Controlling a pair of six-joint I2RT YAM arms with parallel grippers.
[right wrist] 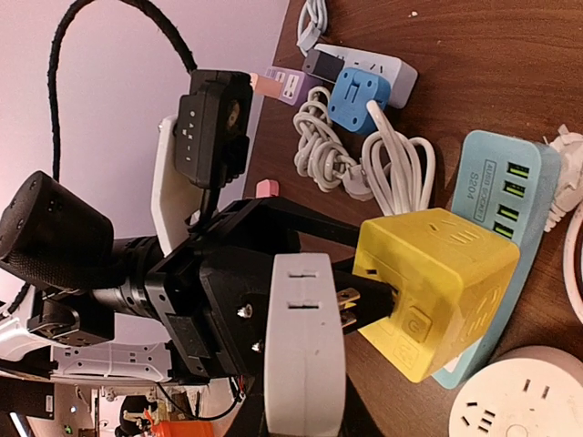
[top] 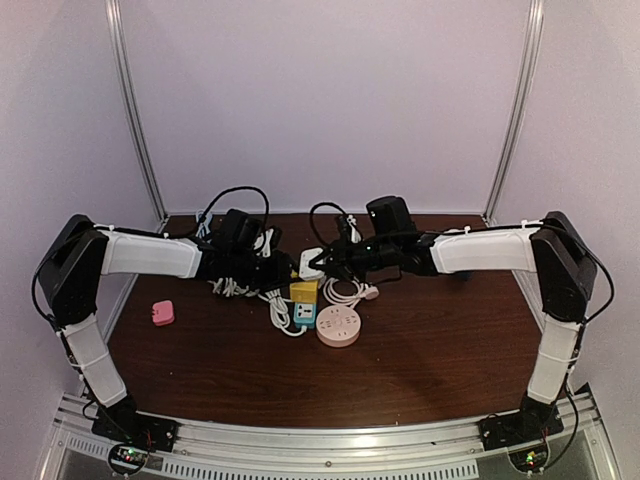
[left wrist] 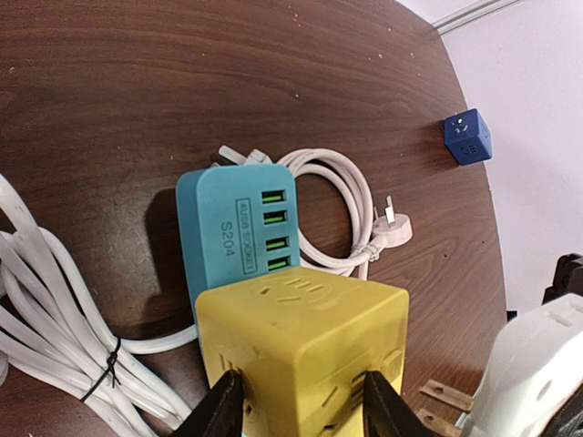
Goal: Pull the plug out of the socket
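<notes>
**Plug nearly off, or just off**

My left fingers (left wrist: 223, 410) are clamped on the yellow socket cube (right wrist: 437, 291), holding it up off the tabletop (top: 430, 350), above the blue power strip (left wrist: 239, 238). My right fingers (top: 338, 262) are narrow, gripping the white plug (right wrist: 305, 346) just beside the cube. The prongs (right wrist: 346, 305) are bare between the two. The left wrist view suggests the tips are clear of the cube face, but I can't confirm it from the right wrist view. What's left, I think: widen the gap and confirm separation.

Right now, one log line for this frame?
left end effector: gripping yellow cube | right end effector: gripping white plug | prongs: bare, out of cube
</notes>
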